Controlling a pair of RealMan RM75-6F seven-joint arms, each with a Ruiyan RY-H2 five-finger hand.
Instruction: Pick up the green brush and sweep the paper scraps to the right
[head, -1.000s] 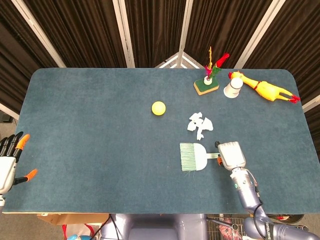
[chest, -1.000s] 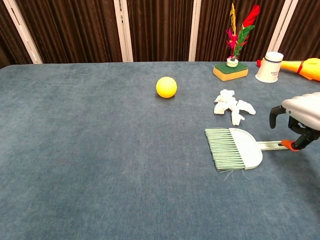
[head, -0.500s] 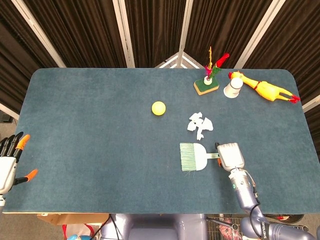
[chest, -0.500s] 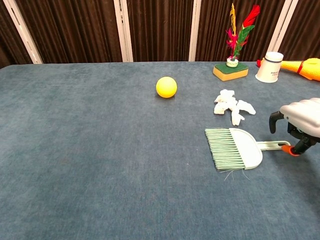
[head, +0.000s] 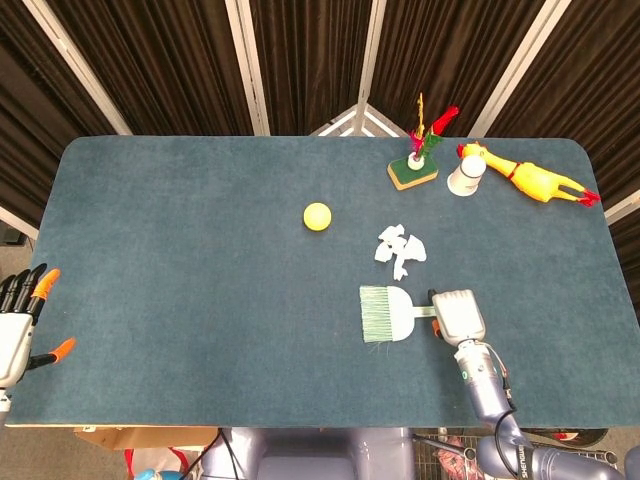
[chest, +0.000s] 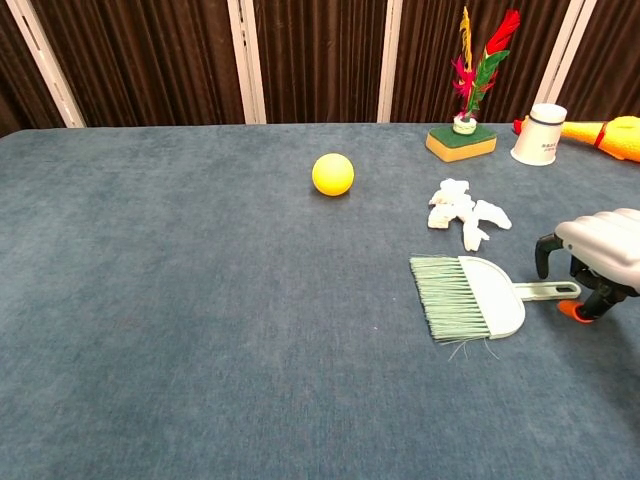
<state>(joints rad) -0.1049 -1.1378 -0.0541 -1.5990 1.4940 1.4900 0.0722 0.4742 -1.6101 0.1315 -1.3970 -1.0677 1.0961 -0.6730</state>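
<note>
Head view: right robot hand (head: 457, 315) sits palm-down over the handle end of the green brush (head: 386, 313), fingers hidden under the white shell, so can't tell from here if it has a grip. Left robot hand (head: 18, 330) off the counter's (head: 180, 280) left edge, fingers spread, holding nothing. Brush lies flat, bristles pointing left, just below the paper scraps (head: 401, 250). Chest view: right robot hand (chest: 600, 255) hovers at the handle tip, fingers curled down either side of it; contact unclear, brush not lifted. Brush (chest: 470, 298) flat on the counter, mint-green bristles fanned left, pale body, scraps (chest: 463, 215) clustered just behind it.
</note>
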